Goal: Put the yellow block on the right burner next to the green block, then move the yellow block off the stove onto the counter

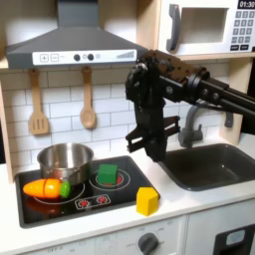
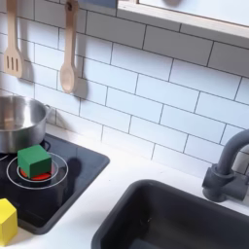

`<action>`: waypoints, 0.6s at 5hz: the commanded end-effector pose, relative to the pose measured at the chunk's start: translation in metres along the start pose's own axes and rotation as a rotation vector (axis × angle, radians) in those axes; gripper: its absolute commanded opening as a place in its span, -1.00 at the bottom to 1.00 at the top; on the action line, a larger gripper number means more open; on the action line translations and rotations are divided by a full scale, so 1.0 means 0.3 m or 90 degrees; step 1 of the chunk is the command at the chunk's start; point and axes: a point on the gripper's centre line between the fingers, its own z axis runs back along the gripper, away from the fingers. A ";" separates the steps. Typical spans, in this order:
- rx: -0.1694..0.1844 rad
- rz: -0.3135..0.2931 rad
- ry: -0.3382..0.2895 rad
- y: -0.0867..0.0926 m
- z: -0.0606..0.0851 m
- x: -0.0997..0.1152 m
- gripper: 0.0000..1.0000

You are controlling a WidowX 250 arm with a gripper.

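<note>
yellow block (image 1: 147, 201): on white table (image 1: 189, 204), touching stove (image 1: 120, 196) front-right corner | green block (image 1: 108, 174): on right burner | hand (image 1: 147, 149): raised, empty, jaw gap cannot tell

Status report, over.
End effector raised above the counter, empty, jaw state unclear. Yellow block on counter at stove corner. Green block on burner. Nothing obstructing.
</note>
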 end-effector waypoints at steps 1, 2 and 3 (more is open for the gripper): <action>-0.004 -0.023 0.023 -0.025 -0.028 -0.035 -1.00; -0.008 -0.012 -0.026 -0.019 -0.013 -0.050 1.00; -0.004 -0.019 -0.018 -0.030 -0.016 -0.052 1.00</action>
